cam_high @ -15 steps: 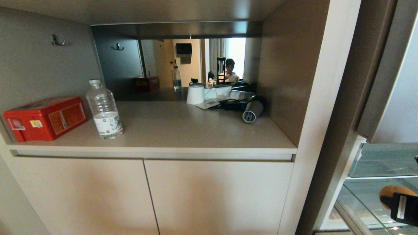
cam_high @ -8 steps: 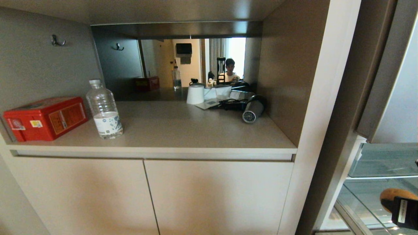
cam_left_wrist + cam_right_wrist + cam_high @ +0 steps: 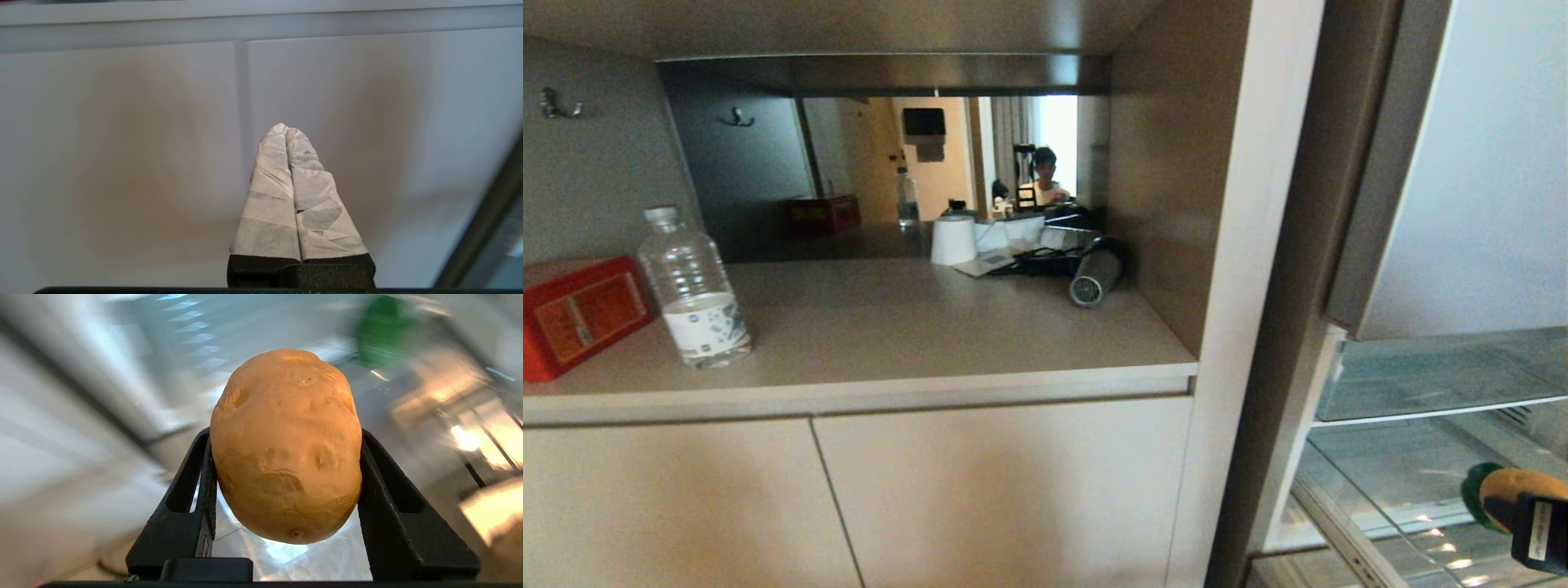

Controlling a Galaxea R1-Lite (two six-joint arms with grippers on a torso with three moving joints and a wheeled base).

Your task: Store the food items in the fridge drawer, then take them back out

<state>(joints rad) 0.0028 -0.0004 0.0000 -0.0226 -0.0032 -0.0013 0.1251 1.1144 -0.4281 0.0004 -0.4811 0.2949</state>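
Observation:
My right gripper [image 3: 1517, 505] is at the lower right of the head view, in front of the open fridge, shut on the tan-brown potato [image 3: 1512, 483]. In the right wrist view the black fingers [image 3: 204, 465] clamp both sides of the potato [image 3: 286, 445], and the right gripper [image 3: 284, 435] holds it above the clear fridge drawer's ribbed bottom [image 3: 192, 335]. The green bell pepper [image 3: 384, 335] lies blurred beyond the potato, and a sliver of the pepper [image 3: 1470, 487] shows beside it in the head view. My left gripper [image 3: 286, 129] is shut and empty, parked facing a cabinet door.
Left of the fridge, a beige cabinet counter [image 3: 931, 327] carries a clear water bottle [image 3: 694, 290], a red box [image 3: 572, 314], a paper roll [image 3: 953, 239] and a hair dryer [image 3: 1094, 278]. A mirror behind reflects a seated person. Glass fridge shelves [image 3: 1437, 376] sit above the gripper.
The whole head view has shifted left, so the camera has turned right towards the fridge. The right gripper still holds the potato at lower right; the pepper's green edge now shows.

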